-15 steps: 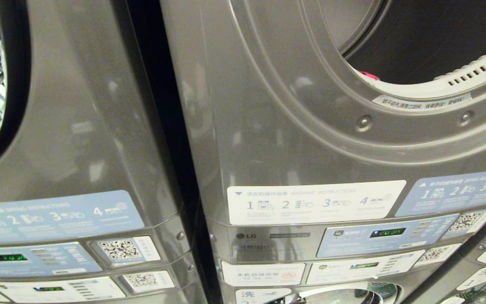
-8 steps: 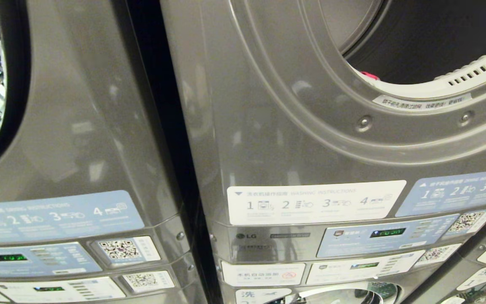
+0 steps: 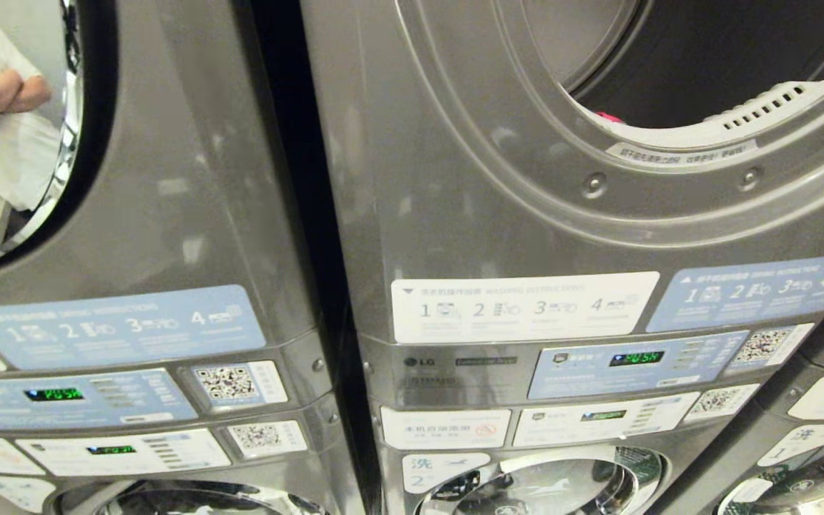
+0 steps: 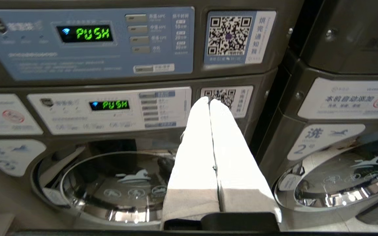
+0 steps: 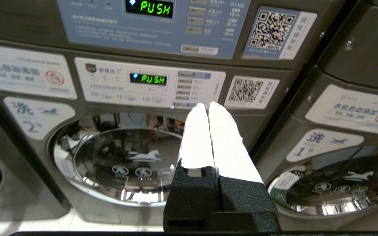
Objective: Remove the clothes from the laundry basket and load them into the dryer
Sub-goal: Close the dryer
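Facing the open dryer with clothes already inside, keeping left gripper and right gripper clenched, empty, clear of panels.

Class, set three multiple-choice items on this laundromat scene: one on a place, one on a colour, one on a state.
1. Where does the pinkish-red fabric show?
A. at the open drum's rim
B. on the floor
C. in an end effector

2. What colour is the PUSH display text?
A. red
B. green
C. white

3. How do the right end effector's fingers stand?
A. wide open
B. shut, empty
C. shut on cloth

Key: 1 A, pinkish-red fabric peeks over the grey dryer opening; 2 B, display glows green; 3 B, right end effector fingers meet, holding nothing.
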{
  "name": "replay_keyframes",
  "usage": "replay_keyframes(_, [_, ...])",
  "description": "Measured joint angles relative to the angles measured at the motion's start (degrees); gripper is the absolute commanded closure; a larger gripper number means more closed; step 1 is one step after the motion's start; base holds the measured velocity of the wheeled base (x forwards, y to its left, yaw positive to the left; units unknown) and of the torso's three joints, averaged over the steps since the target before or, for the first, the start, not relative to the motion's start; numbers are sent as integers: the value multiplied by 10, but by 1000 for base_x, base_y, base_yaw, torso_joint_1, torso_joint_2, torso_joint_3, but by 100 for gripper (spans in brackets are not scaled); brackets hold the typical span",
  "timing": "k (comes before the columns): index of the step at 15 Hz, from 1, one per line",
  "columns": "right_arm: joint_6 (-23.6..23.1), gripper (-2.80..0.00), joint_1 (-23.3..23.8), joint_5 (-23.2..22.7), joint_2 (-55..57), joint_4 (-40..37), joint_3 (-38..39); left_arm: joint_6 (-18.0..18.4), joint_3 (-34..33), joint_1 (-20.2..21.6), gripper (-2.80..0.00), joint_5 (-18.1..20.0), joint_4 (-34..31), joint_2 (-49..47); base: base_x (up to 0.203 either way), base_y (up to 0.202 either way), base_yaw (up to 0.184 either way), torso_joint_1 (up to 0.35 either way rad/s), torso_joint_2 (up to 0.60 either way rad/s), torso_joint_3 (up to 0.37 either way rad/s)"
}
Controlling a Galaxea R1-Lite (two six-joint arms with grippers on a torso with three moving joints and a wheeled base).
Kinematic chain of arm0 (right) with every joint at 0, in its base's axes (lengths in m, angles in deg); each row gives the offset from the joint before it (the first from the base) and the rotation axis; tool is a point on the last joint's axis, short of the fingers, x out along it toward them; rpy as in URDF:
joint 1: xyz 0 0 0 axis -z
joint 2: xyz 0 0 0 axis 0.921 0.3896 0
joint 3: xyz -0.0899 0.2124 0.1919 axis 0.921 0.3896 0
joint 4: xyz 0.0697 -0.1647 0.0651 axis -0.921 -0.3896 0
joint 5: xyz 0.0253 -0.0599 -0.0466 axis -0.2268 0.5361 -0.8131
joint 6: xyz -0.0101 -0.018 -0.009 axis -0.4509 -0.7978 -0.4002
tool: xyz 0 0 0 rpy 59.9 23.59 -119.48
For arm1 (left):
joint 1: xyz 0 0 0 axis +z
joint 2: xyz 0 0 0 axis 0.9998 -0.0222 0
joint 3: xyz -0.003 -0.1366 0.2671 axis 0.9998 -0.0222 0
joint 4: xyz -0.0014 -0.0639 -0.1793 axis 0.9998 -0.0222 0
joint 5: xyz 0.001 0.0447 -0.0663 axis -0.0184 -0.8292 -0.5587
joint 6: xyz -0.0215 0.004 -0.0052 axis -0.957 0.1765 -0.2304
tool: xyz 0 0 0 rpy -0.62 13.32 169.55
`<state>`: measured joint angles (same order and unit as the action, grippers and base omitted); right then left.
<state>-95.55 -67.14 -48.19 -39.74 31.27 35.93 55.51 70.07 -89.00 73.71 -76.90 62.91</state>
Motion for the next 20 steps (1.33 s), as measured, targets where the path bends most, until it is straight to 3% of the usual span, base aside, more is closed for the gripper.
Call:
replay_keyframes(6, [0,0,0,0,0,0,0,0,0,0,0,0,0,0,-171,0,2,-2,0,2])
replay_keyframes(20, [1,0,0,0,0,0,0,20,0,0,0,2,-2,0,0,0,0,4,1,-1])
